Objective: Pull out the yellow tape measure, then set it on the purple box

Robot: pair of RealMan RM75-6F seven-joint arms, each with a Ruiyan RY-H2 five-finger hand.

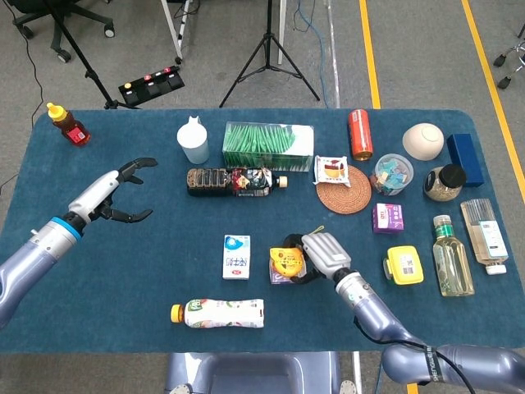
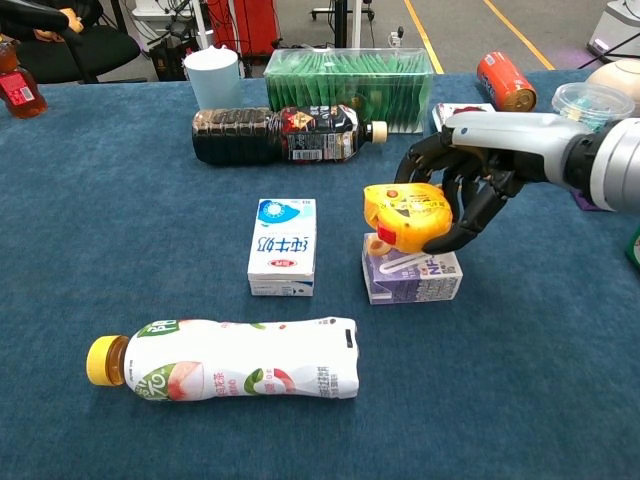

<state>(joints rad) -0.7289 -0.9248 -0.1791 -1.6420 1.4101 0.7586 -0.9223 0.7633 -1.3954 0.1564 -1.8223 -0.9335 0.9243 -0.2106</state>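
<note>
The yellow tape measure is held just above the small purple box near the table's middle front. My right hand still grips the tape measure from its right side, fingers curled around it. My left hand hovers over the left part of the table with its fingers spread and nothing in it; the chest view shows only a bit of it.
A white milk carton lies left of the purple box, a white drink bottle in front, a dark bottle and a green box behind. A coaster, jars and bottles crowd the right side.
</note>
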